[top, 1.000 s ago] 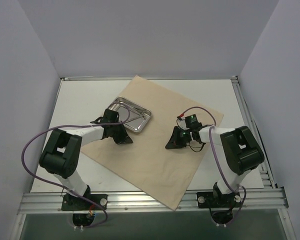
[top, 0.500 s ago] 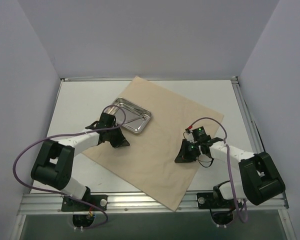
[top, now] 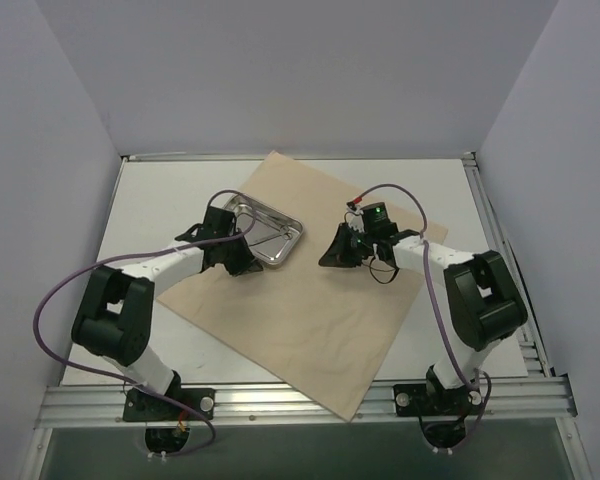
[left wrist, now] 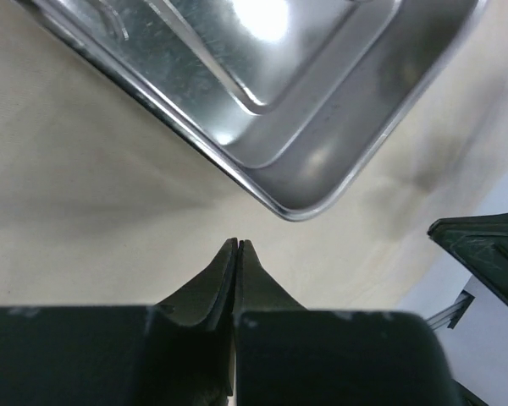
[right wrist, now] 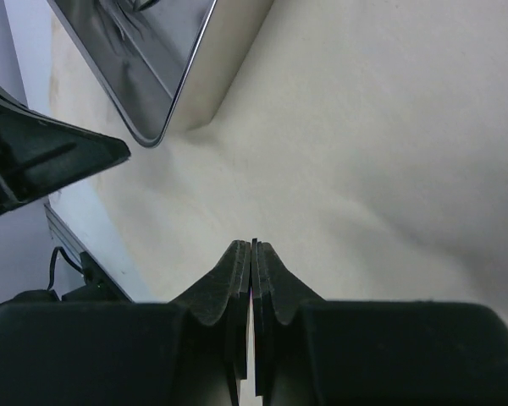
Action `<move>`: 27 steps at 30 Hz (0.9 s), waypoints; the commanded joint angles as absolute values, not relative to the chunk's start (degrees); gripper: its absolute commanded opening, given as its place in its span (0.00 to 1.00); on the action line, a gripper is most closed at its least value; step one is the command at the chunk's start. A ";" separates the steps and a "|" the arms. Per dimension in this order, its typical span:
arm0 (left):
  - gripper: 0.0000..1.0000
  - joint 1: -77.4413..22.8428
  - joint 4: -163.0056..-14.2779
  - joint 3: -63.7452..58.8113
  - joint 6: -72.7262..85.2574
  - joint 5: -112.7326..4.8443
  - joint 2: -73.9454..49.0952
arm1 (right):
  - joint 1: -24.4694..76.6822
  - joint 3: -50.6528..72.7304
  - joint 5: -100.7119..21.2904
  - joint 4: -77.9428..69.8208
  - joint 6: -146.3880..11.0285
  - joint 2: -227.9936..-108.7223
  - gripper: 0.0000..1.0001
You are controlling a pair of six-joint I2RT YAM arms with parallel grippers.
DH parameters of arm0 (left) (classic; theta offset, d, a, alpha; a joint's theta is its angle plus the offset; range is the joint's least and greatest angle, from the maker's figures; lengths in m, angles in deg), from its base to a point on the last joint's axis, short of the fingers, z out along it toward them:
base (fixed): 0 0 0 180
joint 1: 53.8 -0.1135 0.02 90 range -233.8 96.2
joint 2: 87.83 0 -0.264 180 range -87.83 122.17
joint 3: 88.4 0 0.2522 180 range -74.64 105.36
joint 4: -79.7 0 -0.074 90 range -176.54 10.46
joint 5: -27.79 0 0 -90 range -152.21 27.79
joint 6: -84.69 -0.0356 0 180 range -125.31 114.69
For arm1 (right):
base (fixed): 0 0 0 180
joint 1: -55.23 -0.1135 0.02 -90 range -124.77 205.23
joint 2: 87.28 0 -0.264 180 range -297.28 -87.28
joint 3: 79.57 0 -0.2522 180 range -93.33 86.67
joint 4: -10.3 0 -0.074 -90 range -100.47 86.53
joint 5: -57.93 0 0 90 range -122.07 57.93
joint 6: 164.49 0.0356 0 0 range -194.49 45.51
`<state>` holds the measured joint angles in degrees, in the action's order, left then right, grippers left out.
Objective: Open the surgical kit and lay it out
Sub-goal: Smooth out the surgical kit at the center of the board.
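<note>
**Item 1: wrap sheet** (top: 315, 300). Tan, unfolded and lying flat on the white table (top: 160, 195). It sits turned like a diamond in the overhead view. One corner points to 12 o'clock. The corner at 5 o'clock reaches over the near frame rail (top: 280, 402).

**Item 2: steel tray** (top: 242, 212). Shiny, rectangular, with rounded corners. It rests on the sheet at about 11 o'clock from the sheet's middle. A thin metal instrument (top: 268, 238) lies inside; its kind cannot be told.

**Item 3: left gripper** (left wrist: 237, 247). Its jaws are pressed together with nothing between them. It hangs over the sheet at 7 o'clock from the tray, with its tips just short of a tray corner and not touching it.

**Item 4: right gripper** (right wrist: 252, 247). Its jaws are likewise closed and empty. It hangs low over bare sheet at 3 o'clock from the tray and points toward it, with a clear gap between them.

**Item 5: purple cables** (top: 42, 300). One loops along each arm.
</note>
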<state>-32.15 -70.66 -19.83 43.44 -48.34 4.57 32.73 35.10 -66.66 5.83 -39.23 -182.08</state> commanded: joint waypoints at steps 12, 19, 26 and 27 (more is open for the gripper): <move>0.02 -32.79 -71.43 -26.56 42.85 -48.93 6.04 | 29.84 15.32 -59.06 -0.27 -43.81 -191.95 0.55; 0.02 -32.88 -69.93 -28.23 41.71 -49.55 1.65 | 27.55 2.57 -50.02 -10.40 -53.65 -197.32 1.00; 0.02 -32.36 -64.22 -24.37 36.97 -53.06 -8.01 | 28.05 3.35 -40.20 -7.95 -55.15 -195.29 1.00; 0.02 -32.18 -63.60 -24.01 36.53 -53.76 -9.24 | 29.03 2.74 -44.68 -8.64 -55.77 -196.25 1.00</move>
